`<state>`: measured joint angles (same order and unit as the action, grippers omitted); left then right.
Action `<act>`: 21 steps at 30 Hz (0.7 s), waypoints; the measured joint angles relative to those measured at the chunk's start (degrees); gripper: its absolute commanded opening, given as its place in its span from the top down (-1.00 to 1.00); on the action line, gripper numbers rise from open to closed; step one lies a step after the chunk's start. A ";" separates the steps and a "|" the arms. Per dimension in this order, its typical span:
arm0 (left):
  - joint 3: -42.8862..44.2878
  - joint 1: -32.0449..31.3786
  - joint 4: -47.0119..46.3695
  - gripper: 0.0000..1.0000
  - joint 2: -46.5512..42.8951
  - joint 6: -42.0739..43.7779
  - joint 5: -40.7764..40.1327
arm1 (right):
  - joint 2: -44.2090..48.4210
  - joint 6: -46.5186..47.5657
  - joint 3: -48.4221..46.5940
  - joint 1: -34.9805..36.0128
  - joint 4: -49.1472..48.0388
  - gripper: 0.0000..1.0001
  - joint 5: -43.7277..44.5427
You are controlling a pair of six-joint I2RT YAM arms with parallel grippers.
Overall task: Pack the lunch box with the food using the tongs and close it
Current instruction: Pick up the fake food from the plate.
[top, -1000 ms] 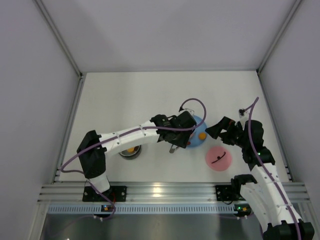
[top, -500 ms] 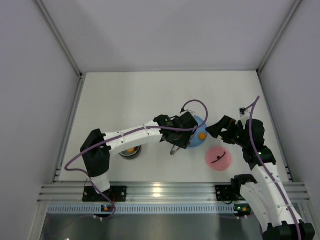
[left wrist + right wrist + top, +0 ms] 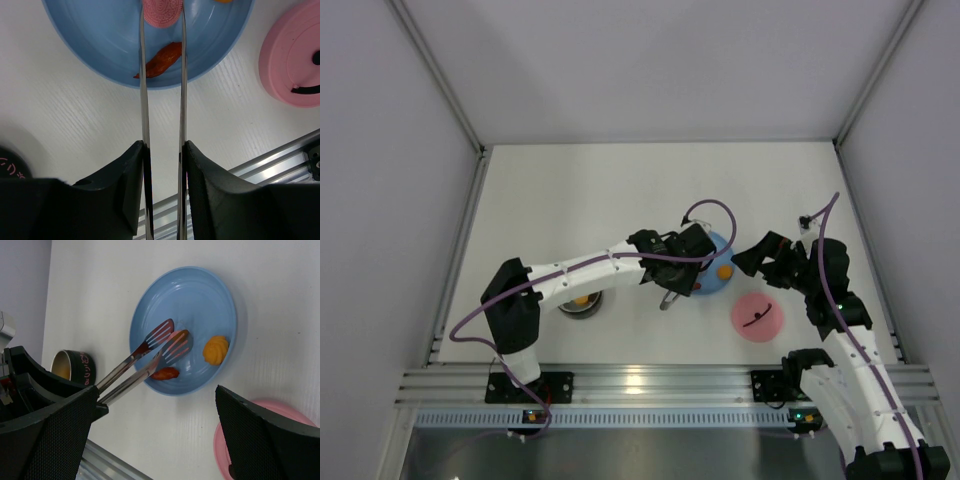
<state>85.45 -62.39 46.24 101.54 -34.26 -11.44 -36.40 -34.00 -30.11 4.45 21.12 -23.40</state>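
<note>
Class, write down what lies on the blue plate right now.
On the blue plate: an orange piece, a red-brown strip and a pink disc between the tips of the tongs. The tongs hide part of the disc.

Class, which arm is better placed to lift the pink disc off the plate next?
Left. The left claw holds the tongs, tips either side of the pink disc; the right claw is open and empty.

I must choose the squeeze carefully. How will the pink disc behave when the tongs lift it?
The pink disc looks small and thin, so it is probably light. Its textured face may give the smooth tongs some hold, but they flank only its sides, so it could slip or swivel. Being round, it might roll if dropped on the blue plate.
</note>
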 measured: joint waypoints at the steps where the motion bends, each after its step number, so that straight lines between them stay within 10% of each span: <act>1: 0.07 0.00 0.00 0.17 0.00 0.02 -0.15 | 0.00 -0.02 0.00 0.00 0.00 -0.99 0.00; 21: 2.43 0.00 2.14 0.15 -7.87 0.44 -7.21 | 0.02 0.04 0.00 0.00 0.02 -0.99 0.17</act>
<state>87.88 -62.39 48.38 93.67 -33.82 -18.65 -36.38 -33.95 -30.11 4.45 21.15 -23.22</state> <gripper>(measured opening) 0.426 0.993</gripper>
